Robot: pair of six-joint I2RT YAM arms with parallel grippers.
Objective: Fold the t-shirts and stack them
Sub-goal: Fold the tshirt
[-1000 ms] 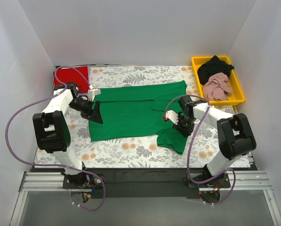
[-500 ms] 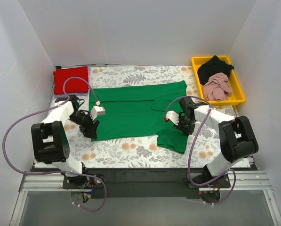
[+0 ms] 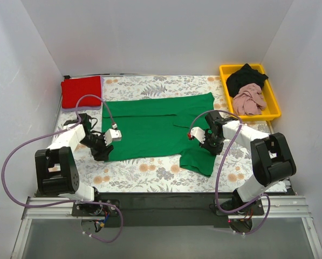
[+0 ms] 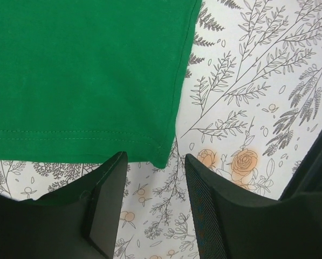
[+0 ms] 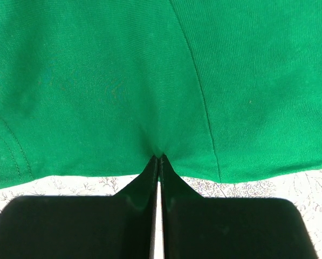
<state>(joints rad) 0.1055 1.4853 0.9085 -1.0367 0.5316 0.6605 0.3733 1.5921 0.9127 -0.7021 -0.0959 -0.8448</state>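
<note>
The green tee lies spread mid-counter. Left jaws gape around its hem corner toward the left edge; right jaws pinch its cloth toward the right edge.

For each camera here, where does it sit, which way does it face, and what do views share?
Top external: above and behind the arm bases, looking down; shows both arms, green t-shirt, red t-shirt, yellow tray.
Left wrist: on the left arm, facing down at the green t-shirt's corner on the floral cloth; open left gripper frames it.
Right wrist: on the right arm, facing down; right gripper shut on green t-shirt.
Shared: all three show the green t-shirt.
</note>
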